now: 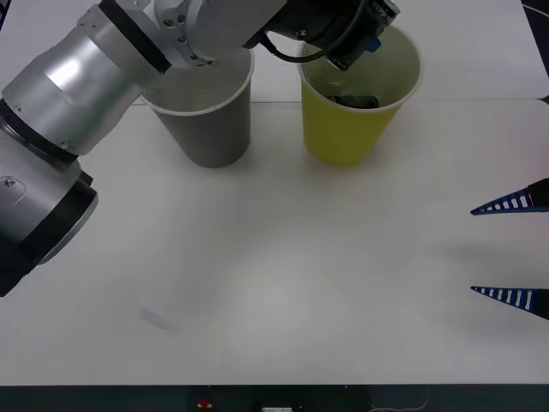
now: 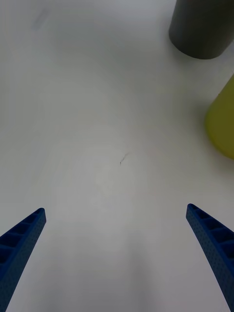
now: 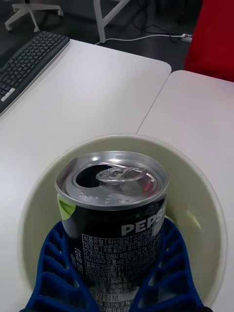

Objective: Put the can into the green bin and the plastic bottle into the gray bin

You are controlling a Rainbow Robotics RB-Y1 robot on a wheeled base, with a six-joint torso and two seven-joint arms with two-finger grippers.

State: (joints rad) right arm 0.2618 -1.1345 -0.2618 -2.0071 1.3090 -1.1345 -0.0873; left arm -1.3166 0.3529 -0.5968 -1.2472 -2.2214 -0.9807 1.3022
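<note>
My left gripper (image 3: 114, 275) is shut on the can (image 3: 117, 204), a black and silver can with an open pull-tab top, held upright. The can hangs above the green bin (image 3: 197, 209), its base higher than the rim. In the front view the left arm reaches across to the green bin (image 1: 347, 129), with the left gripper (image 1: 364, 39) over its opening. The gray bin (image 1: 210, 120) stands just left of it. My right gripper (image 1: 487, 249) waits open at the table's right edge, both bins far from it. The plastic bottle is out of view.
A dark item (image 1: 356, 100) lies inside the green bin. The right wrist view shows bare table, the gray bin (image 2: 200, 27) and the green bin (image 2: 224, 122). Behind the bins are a keyboard (image 3: 29, 63) and a red object (image 3: 214, 39).
</note>
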